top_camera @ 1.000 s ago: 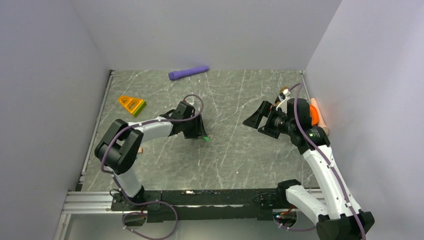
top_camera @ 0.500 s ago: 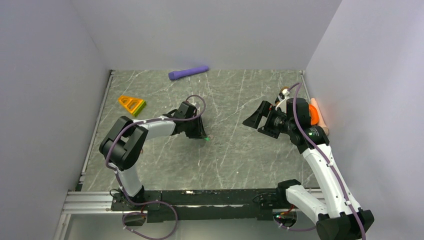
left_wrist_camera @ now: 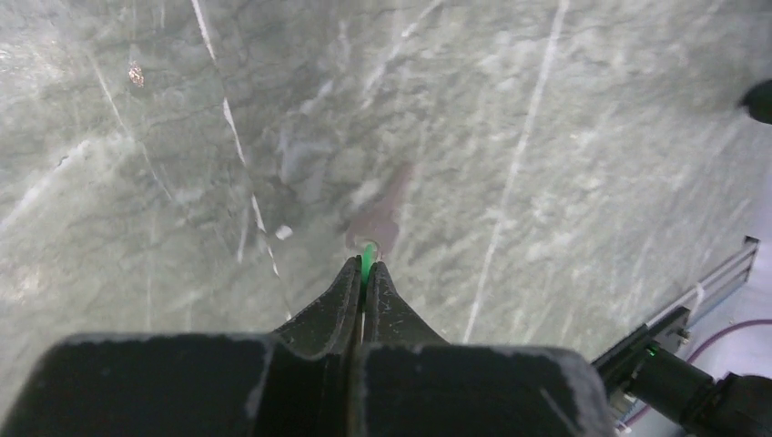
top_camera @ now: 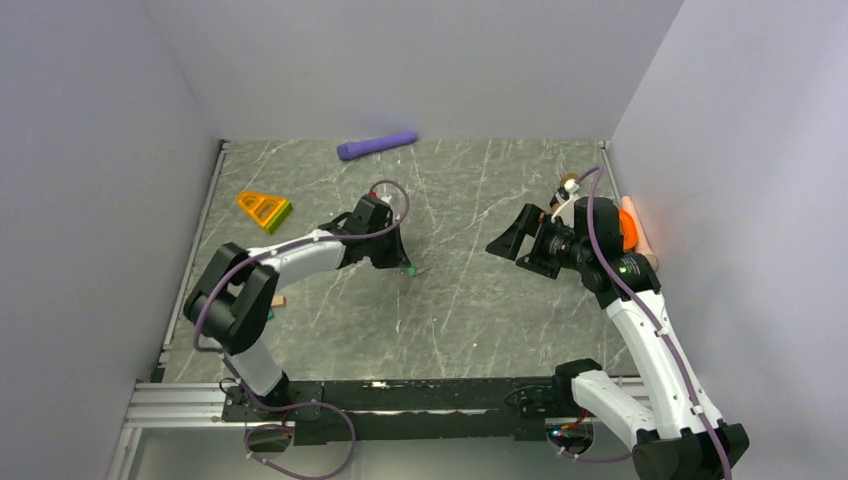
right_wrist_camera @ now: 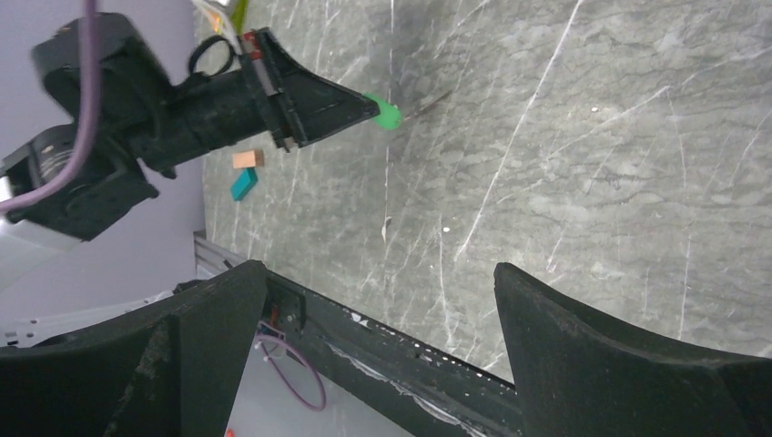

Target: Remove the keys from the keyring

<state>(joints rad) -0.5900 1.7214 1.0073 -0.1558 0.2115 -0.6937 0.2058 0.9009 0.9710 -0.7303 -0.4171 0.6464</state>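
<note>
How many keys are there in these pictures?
1: a tiny bright-green-headed key, pinched between the left arm's fingers over the middle of the grey marble table. More could be hidden.

No text, label, brand, number or sign can be read in any view.

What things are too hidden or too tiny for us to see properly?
The tiny bright-green key: left wrist view, green part mostly pinched inside the left gripper; top view, too small.
A keyring: cannot be made out in any view.
An orange object: top view, mostly behind the right arm.
</note>
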